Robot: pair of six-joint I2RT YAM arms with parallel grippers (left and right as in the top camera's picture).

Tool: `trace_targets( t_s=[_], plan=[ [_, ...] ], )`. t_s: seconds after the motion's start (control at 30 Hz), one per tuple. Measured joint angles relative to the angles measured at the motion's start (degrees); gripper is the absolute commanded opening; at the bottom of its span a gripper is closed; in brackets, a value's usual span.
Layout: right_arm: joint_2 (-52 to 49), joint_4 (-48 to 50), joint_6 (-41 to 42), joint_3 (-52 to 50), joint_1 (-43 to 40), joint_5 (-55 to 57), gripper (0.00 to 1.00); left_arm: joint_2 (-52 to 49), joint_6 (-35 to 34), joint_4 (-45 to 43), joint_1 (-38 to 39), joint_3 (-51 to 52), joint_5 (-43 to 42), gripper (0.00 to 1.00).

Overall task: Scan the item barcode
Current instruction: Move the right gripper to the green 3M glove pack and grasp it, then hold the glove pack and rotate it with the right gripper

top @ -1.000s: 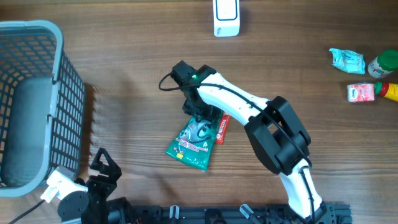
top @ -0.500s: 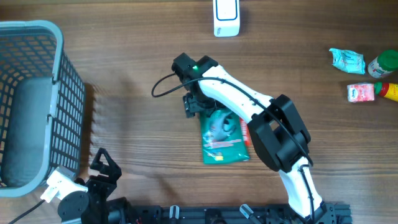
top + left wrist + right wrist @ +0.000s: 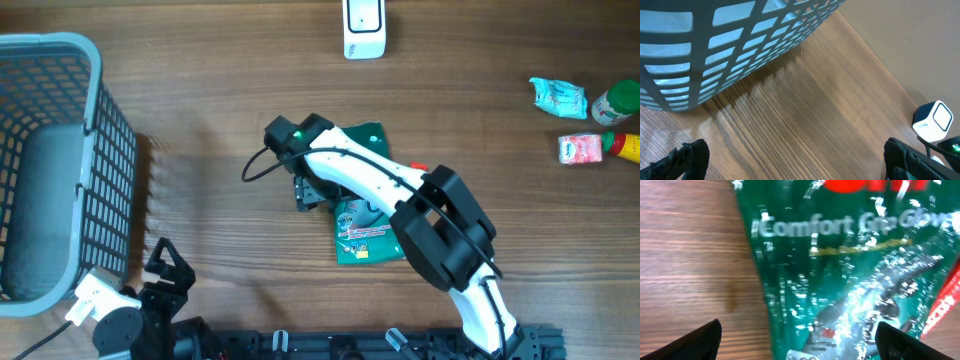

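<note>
The item is a glossy green glove packet [image 3: 366, 232] lying flat on the wooden table, its upper part crossed by my right arm. In the right wrist view the packet [image 3: 850, 275] fills most of the frame, white lettering up, no barcode visible. My right gripper [image 3: 312, 190] [image 3: 802, 342] hangs open just over the packet's left edge, fingertips [image 3: 702, 339] spread wide and holding nothing. The white scanner [image 3: 363, 27] stands at the far edge, also seen in the left wrist view [image 3: 933, 120]. My left gripper [image 3: 165, 265] [image 3: 802, 162] is open above bare wood.
A grey mesh basket [image 3: 100, 110] [image 3: 715, 45] stands at the left. A red strip [image 3: 418, 166] [image 3: 946, 297] pokes out by the packet's right side. Small packets and bottles [image 3: 585, 120] sit at the far right.
The right gripper has opened and let go of the packet, which swung from a tilt to nearly upright and shifted right. The left arm has not moved.
</note>
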State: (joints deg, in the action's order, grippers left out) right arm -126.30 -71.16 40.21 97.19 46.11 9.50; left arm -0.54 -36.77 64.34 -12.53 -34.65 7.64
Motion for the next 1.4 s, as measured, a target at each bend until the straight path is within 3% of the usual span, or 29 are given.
trace_targets(
  t_s=[0.3,0.43,0.47,0.6,0.8,0.97,1.23,1.27,1.33,1.4],
  plan=[
    [0.0,-2.4,1.6,-0.8,-0.6,0.7,1.0,0.0,0.0,0.0,0.0,0.0,0.0,1.0],
    [1.1,-1.1,1.6,-5.8,-0.6,0.6,0.99,0.0,0.0,0.1,0.0,0.0,0.0,1.0],
    [2.0,-0.3,1.1,-7.3,-0.6,0.0,0.9,0.0,0.0,0.0,0.0,0.0,0.0,1.0],
    [4.3,4.4,-4.2,-12.0,-0.9,-4.9,0.38,0.0,0.0,0.0,0.0,0.0,0.0,1.0],
    [4.4,5.3,-8.4,-13.4,-0.8,-9.0,0.04,0.0,0.0,0.0,0.0,0.0,0.0,1.0],
    [4.4,4.7,-13.4,-13.0,-1.3,-12.4,0.04,0.0,0.0,0.0,0.0,0.0,0.0,1.0],
    [4.3,3.9,-27.1,-8.6,-3.9,-32.1,0.06,0.0,0.0,0.0,0.0,0.0,0.0,1.0],
    [4.7,3.7,-27.5,-8.6,-4.5,-32.0,0.14,0.0,0.0,0.0,0.0,0.0,0.0,1.0],
    [5.6,3.5,-27.4,-8.6,-5.2,-29.9,0.42,0.0,0.0,0.0,0.0,0.0,0.0,1.0],
    [6.3,3.5,-26.4,-8.6,-5.5,-27.1,0.87,0.0,0.0,0.0,0.0,0.0,0.0,1.0]
  ],
)
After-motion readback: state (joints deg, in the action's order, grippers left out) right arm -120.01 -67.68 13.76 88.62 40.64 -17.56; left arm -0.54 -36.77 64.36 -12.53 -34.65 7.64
